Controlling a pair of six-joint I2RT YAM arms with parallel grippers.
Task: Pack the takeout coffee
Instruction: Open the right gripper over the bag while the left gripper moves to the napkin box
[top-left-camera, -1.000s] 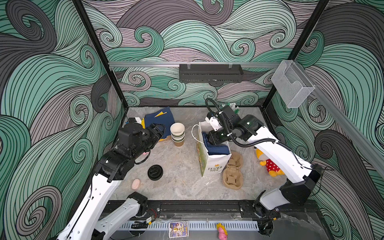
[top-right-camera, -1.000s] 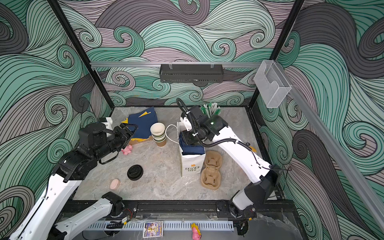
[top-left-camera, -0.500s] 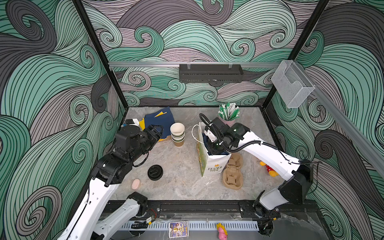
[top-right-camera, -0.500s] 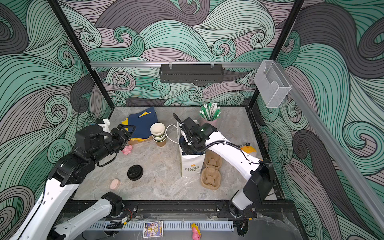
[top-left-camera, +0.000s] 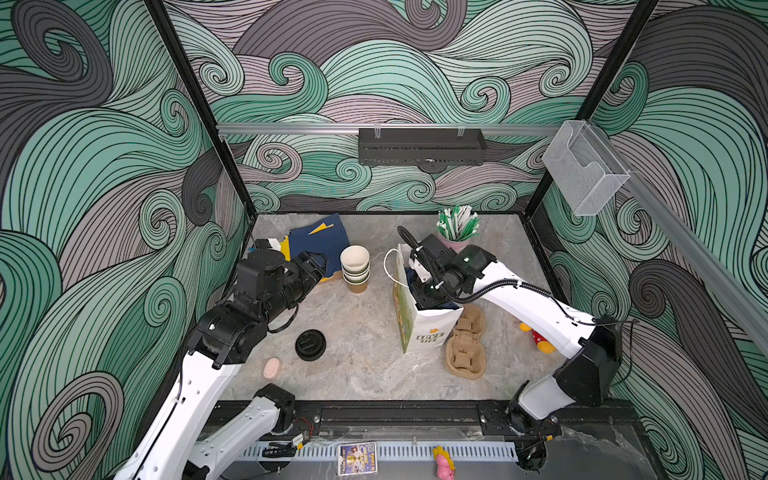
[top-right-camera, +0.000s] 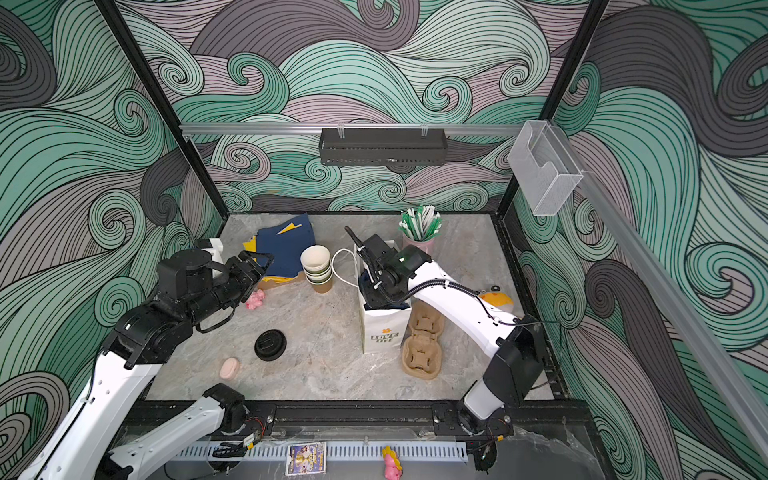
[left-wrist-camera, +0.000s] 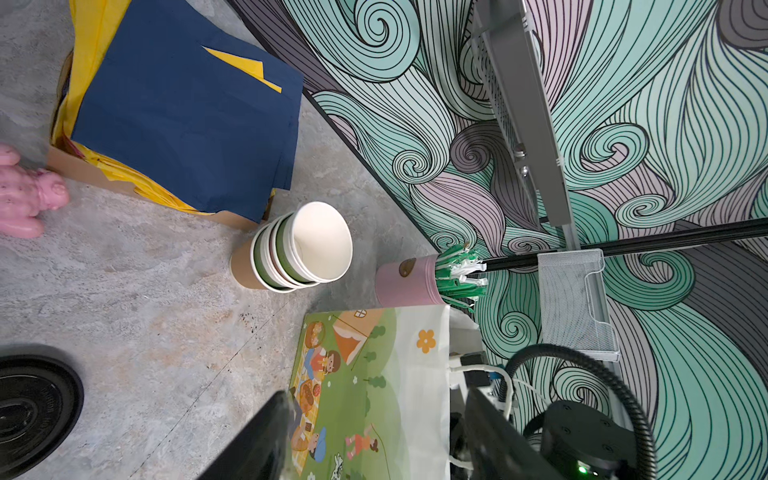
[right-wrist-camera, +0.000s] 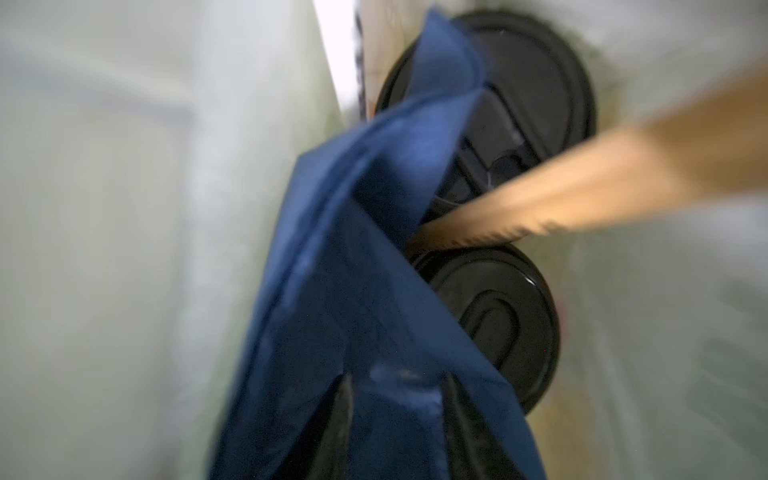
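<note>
The takeout coffee deep in the paper bag, only black lids showing, blue napkin partly over them, right end effector inside at the napkin, grip unclear, left end effector spread, empty, pulp carrier just beside the bag, loose lid on the surface.

The walls on the left, far and right sides carry 1 printed pattern of swirling waves in teal, pale mauve and dark grey, drawn with thin black lines. 2 black posts stand in the far corners. A silver rail runs across the far wall, and a black slotted shelf hangs from it near the middle. A silver wire-mesh holder hangs at the far end of the right wall. The tabletop is grey and marbled, with tan patches. Along its near edge lie a black bar and a white slotted strip. The light is even and the shadows are soft.
</note>
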